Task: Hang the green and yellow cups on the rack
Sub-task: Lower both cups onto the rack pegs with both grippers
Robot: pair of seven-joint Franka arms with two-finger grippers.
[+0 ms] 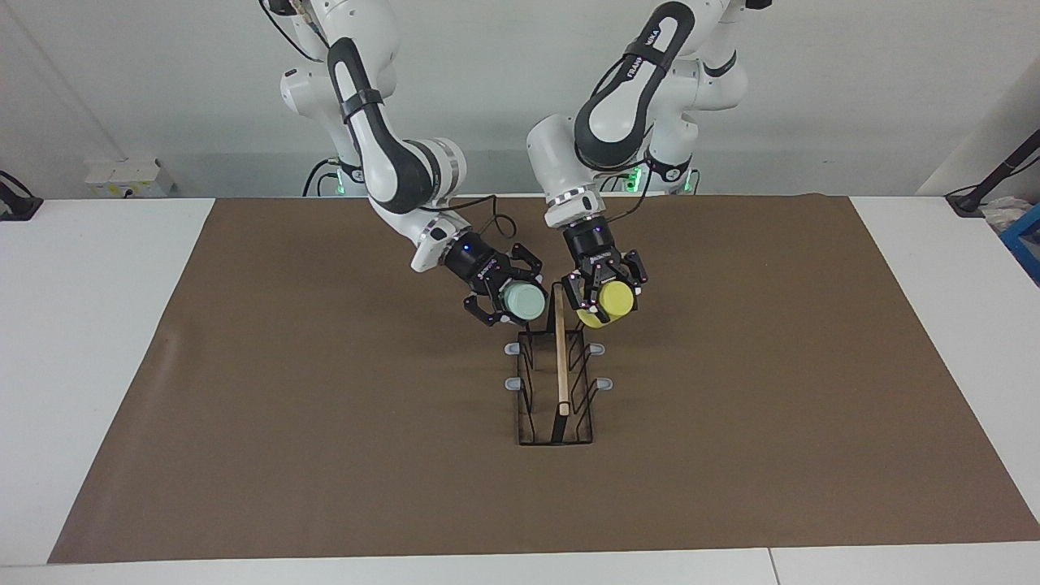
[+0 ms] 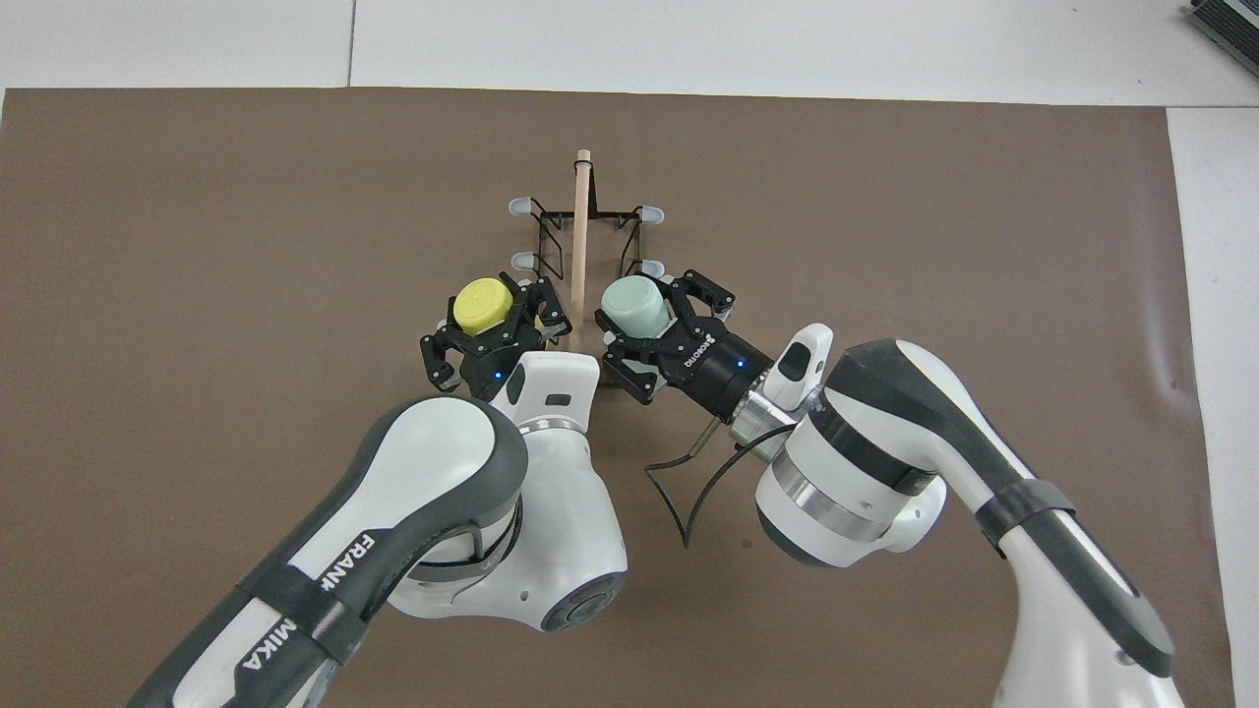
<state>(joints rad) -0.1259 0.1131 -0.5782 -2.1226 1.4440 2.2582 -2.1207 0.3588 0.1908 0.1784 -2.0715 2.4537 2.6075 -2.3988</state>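
Two held cups [image 1: 605, 305] flank the rack [image 1: 557, 382] on the mat [image 1: 325, 447]

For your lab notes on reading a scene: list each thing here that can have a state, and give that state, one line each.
Left hand: shut on the yellow cup, over the rack's robot end.
Right hand: shut on the green cup, beside the bar.
Yellow cup: held, tilted, not yet hung.
Green cup: held, tilted, not yet hung.
Rack: upright on the mat; the pegs in view are bare.

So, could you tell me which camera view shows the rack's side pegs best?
The facing view: the rack is mostly unobstructed there, with four grey pegs visible. In the overhead view the arms cover its nearer end, leaving four pegs.
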